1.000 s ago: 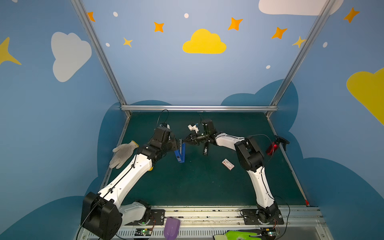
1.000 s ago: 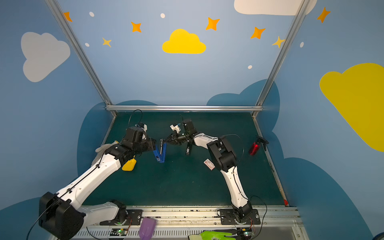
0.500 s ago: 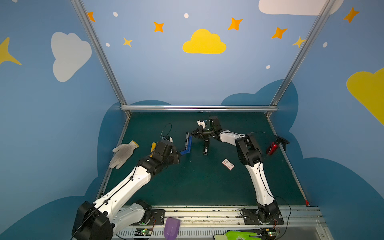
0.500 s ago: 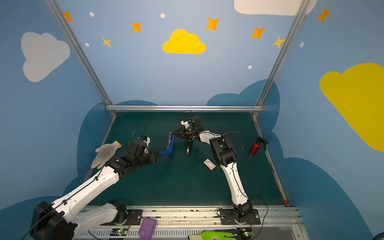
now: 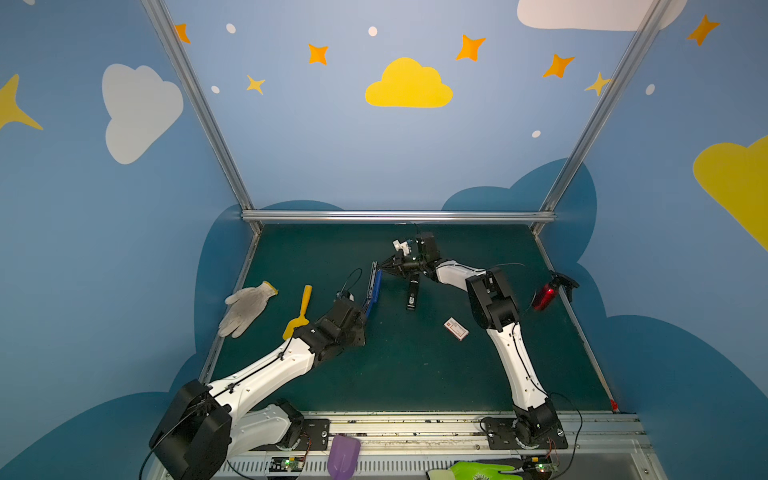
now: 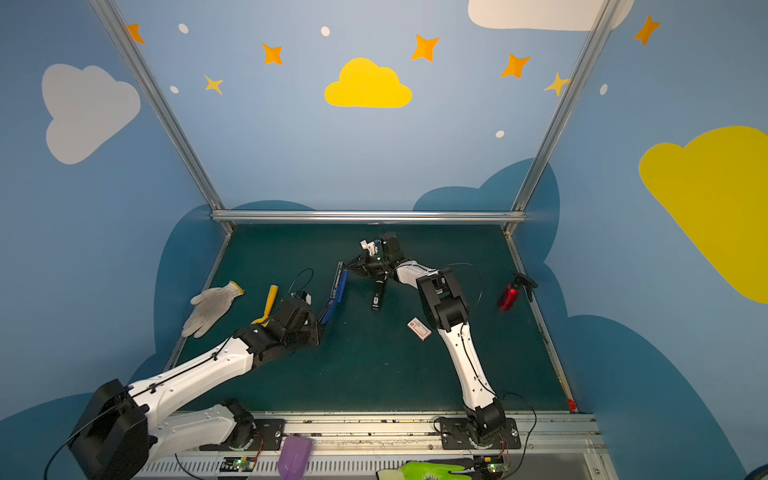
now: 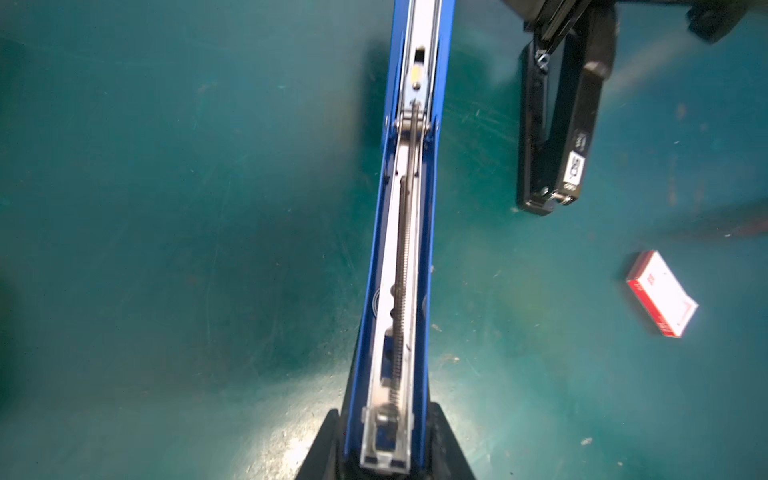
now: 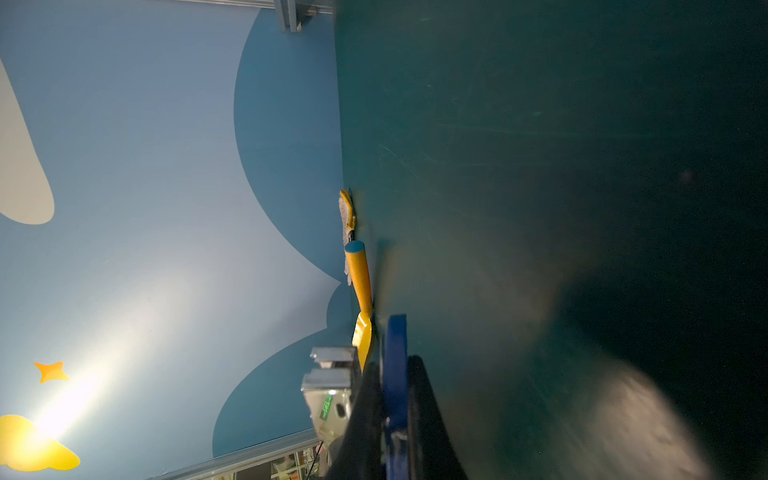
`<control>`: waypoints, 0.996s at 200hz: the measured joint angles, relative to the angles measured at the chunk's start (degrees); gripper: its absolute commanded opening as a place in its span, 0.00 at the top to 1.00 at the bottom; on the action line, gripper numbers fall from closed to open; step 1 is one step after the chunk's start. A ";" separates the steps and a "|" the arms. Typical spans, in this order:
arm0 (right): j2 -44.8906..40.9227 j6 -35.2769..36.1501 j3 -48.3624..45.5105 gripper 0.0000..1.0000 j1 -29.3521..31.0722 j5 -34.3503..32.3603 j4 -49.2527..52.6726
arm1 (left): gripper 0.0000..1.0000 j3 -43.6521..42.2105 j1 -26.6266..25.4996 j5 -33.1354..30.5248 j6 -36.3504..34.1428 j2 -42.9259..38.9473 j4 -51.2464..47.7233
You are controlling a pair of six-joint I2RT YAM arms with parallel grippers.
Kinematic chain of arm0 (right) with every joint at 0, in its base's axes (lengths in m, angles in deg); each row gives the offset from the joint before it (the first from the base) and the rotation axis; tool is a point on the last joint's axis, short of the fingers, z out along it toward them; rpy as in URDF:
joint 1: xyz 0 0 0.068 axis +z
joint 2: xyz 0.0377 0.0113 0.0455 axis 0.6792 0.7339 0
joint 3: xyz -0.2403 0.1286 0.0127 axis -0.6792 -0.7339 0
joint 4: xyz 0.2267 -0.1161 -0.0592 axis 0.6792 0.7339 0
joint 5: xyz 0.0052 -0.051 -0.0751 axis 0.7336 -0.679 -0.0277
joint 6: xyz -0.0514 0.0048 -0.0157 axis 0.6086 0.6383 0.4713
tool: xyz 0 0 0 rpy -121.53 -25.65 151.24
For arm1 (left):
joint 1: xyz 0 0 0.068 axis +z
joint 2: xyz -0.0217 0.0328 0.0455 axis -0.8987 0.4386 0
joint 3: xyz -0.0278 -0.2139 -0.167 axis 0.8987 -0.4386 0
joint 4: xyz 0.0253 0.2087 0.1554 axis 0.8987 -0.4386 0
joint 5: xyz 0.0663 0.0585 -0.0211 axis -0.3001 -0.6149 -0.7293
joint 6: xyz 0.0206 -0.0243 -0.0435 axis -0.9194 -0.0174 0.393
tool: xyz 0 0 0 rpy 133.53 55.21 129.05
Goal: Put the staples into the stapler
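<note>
Mid-frame, a long blue stapler (image 6: 336,291), opened out, is gripped at its lower end by the left fingers (image 6: 314,327) and at its upper end by the right fingers (image 6: 354,268). A small white box with a red mark (image 6: 419,328) lies on the dark green counter (image 6: 374,374), right of centre.

Left arm (image 5: 266,374): white links stretched low, reaching forward and inward. Left claw (image 5: 365,308) is clamped on the near end of the long blue metal stapler (image 5: 372,286), one finger on each side. Right arm (image 5: 513,361): upper link upright, elbow raised, forearm folded back toward centre, wrist rolled sideways. Right claw (image 5: 385,272) is pinched tight on the stapler's far end.
</note>
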 measured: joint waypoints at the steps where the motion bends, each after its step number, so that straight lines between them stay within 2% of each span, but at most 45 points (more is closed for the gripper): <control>1: 0.02 0.00 0.00 1.00 0.00 -0.02 0.00 | 0.96 -0.07 -0.07 -0.09 0.02 0.00 0.11; 41: 0.17 1.31 0.83 0.90 0.00 -0.76 2.05 | 0.96 -1.09 -1.05 -1.79 0.04 0.92 1.84; 71: 0.31 2.34 1.97 0.76 0.02 -1.42 4.81 | 0.96 -1.84 -1.31 -2.60 -0.02 1.11 2.62; 93: 0.31 2.99 3.21 0.70 -0.46 -3.02 6.75 | 0.96 -3.04 -1.51 -3.30 0.09 1.22 1.53; 157: 0.24 6.23 4.79 0.68 -1.97 -4.94 11.74 | 0.96 -3.98 -1.68 -4.90 0.26 1.81 0.98; 199: -3.56 10.21 2.89 0.68 -2.12 -5.27 16.44 | 0.96 -2.49 -1.66 -9.97 2.40 7.13 -0.87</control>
